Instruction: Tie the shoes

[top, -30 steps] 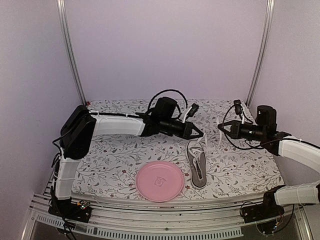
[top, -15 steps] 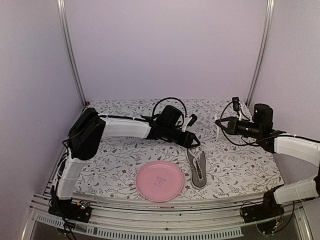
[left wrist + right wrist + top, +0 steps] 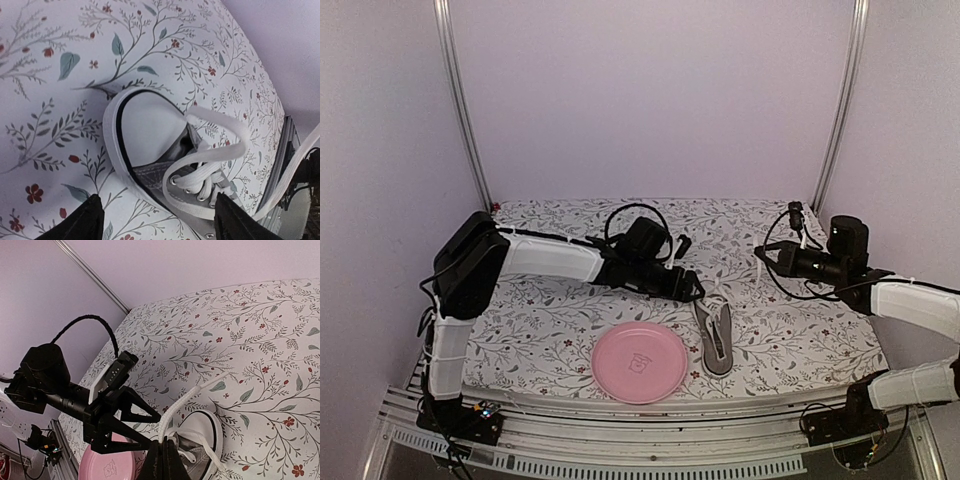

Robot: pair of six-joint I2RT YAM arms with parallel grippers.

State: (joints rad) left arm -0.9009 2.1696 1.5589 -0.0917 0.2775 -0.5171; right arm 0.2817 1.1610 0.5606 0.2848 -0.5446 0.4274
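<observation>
On a table covered with a white floral-printed cloth (image 3: 540,330), a small grey canvas sneaker (image 3: 716,337) with a white rubber sole lies right of centre near the front edge. Its heel points toward the arm bases and its toe toward the back wall. A round pink plastic plate (image 3: 640,362) sits just beside it on the left.

The left gripper (image 3: 697,290) reaches in from the left and hangs low at the sneaker's toe. Its two black fingers (image 3: 85,220) are spread wide and hold nothing. Its wrist camera shows the white toe cap and the lowest rows of lacing lying between them, a detail the overhead view is too small to give.

The right gripper (image 3: 763,256) is raised behind and to the right of the sneaker, well apart from the left one. Its fingers are pressed together, pinching a white lace (image 3: 182,402). Only the right wrist view shows this strand clearly, rising from the closed tips above the sneaker's toe. That view also shows the left gripper's spread fingers and the plate's rim.

Bare cloth stretches from the sneaker's toe to the back wall, across the left half, and to the right edge. Two slanted aluminium posts (image 3: 462,110) stand at the back corners.
</observation>
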